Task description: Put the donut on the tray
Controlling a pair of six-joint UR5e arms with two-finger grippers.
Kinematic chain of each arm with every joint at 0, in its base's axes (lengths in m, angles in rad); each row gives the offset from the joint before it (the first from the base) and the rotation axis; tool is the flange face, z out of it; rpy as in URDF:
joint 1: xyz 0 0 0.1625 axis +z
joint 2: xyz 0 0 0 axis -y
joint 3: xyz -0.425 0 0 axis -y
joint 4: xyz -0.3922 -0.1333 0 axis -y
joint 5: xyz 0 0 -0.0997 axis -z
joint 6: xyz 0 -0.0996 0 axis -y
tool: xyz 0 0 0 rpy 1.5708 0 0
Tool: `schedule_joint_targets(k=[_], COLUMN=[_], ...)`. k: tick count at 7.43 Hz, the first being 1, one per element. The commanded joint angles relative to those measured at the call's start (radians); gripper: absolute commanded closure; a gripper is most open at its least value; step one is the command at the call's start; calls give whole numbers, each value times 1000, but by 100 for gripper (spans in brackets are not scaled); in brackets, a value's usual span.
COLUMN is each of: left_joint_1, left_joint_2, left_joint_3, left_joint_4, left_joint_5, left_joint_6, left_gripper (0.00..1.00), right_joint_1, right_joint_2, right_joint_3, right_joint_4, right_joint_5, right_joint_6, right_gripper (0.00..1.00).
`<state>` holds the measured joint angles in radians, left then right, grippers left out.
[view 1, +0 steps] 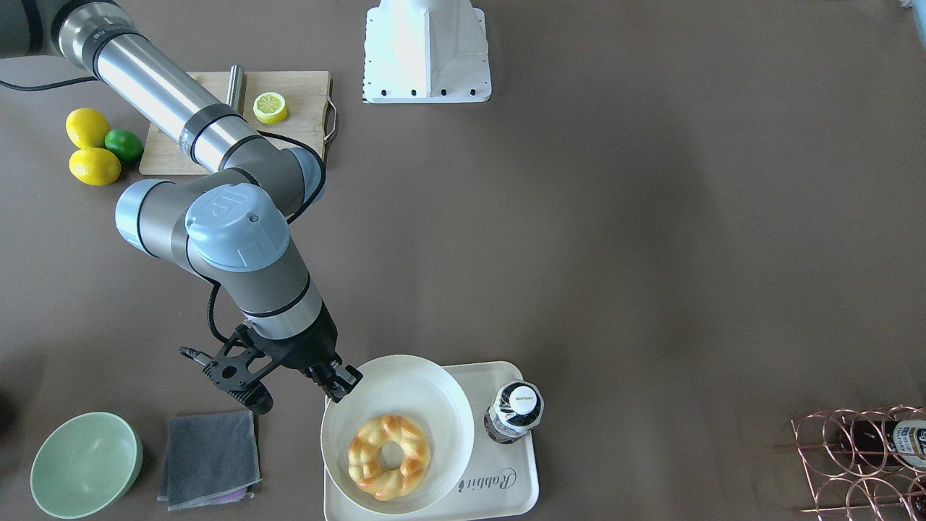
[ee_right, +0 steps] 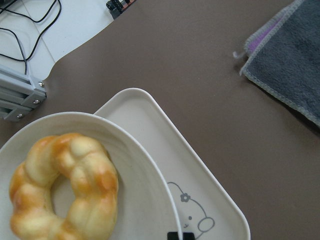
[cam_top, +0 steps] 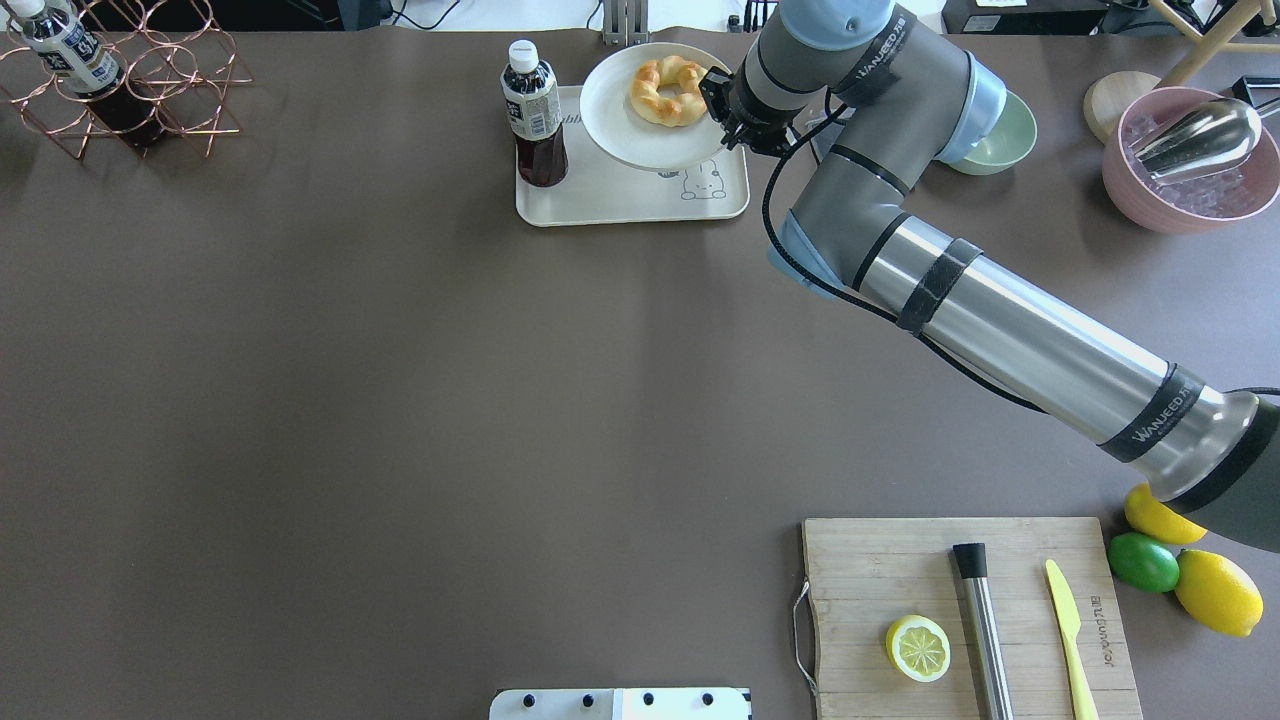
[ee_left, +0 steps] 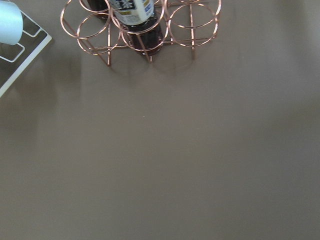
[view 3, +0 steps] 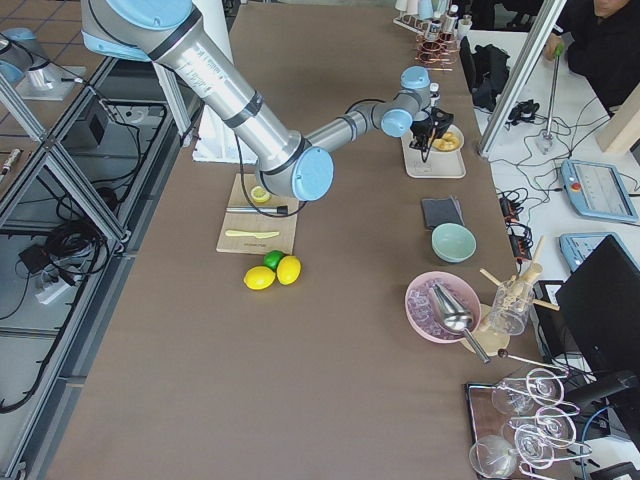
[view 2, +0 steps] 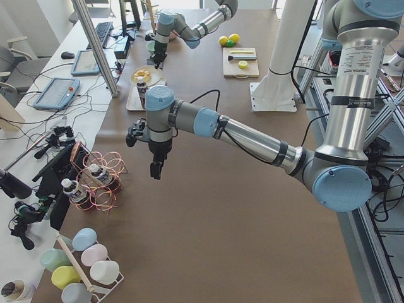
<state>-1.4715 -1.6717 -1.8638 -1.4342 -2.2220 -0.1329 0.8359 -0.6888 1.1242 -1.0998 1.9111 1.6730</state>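
The golden braided donut [view 1: 389, 456] lies in a white plate [view 1: 427, 398] that sits over the cream tray [view 1: 506, 485] with the bear drawing. My right gripper [view 1: 340, 383] is shut on the plate's rim at the side away from the bottle. The right wrist view shows the donut [ee_right: 65, 185], the plate [ee_right: 145, 200] and the tray [ee_right: 200, 190] beneath it. From overhead, the donut [cam_top: 668, 90], the tray [cam_top: 620, 200] and the right gripper [cam_top: 728, 110] show at the far edge. My left gripper [view 2: 155, 172] hangs over bare table; I cannot tell whether it is open or shut.
A dark bottle [view 1: 515, 412] stands on the tray beside the plate. A grey cloth [view 1: 210, 459] and a green bowl [view 1: 85, 463] lie near the right gripper. A copper wire rack [cam_top: 130, 90] holds bottles. A cutting board [cam_top: 880, 570] carries a lemon half.
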Motion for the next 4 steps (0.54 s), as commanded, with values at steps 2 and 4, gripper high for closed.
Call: schedule_joint_targets(k=[2, 4], left_joint_1=[-27, -59], left_joint_2=[0, 3], left_joint_3=[66, 100], left_joint_4=[-2, 3], left_joint_5=[-5, -7], left_joint_6=[85, 146], left_gripper=[2, 2], right_joint_1=[-40, -63], right_joint_2=[12, 15], right_joint_3=[-159, -159], right_joint_4=[210, 212], right_joint_5=[-92, -116], right_joint_6=[63, 63], right_gripper=[100, 100])
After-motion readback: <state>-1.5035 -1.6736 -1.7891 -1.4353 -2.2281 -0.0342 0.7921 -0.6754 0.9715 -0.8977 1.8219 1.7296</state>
